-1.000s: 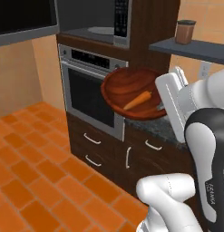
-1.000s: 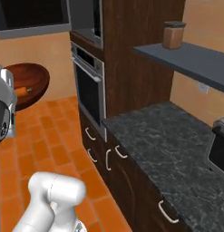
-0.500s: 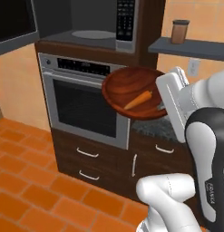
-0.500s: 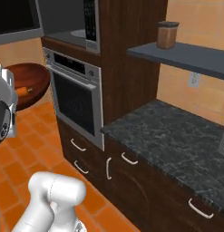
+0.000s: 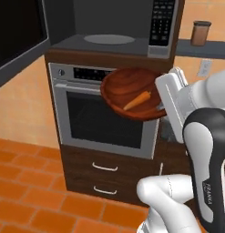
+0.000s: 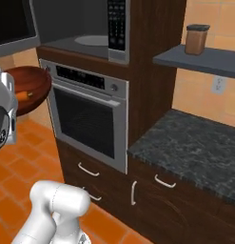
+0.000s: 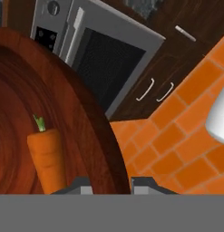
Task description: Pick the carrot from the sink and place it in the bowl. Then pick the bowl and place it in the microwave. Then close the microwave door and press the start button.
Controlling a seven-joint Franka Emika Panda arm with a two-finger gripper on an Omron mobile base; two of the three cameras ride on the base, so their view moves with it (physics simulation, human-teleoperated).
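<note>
My gripper (image 5: 161, 107) is shut on the right rim of the reddish-brown wooden bowl (image 5: 128, 91) and holds it in the air in front of the wall oven. The small orange carrot (image 5: 137, 100) lies inside the bowl. In the hand view the bowl (image 7: 50, 104) rim runs between my fingertips (image 7: 81, 184), with the carrot (image 7: 47, 158) just left of them. The microwave (image 5: 109, 27) stands above, its cavity open, its keypad (image 5: 161, 22) at the right. The microwave door (image 5: 18, 41) is swung open to the left. From the right base view the bowl (image 6: 24, 85) hangs at the left edge. The sink is out of view.
A steel wall oven (image 5: 95, 113) sits under the microwave, with drawers (image 5: 104, 179) below it. To the right are a dark stone counter (image 6: 190, 147) and a grey shelf (image 6: 200, 59) carrying a brown jar (image 6: 196, 39). The floor (image 5: 23, 200) is orange tile.
Both base views have shifted: the oven and microwave have slid to the right in the left view, and now face me, and look closer. The bowl with the carrot stays in my grip.
</note>
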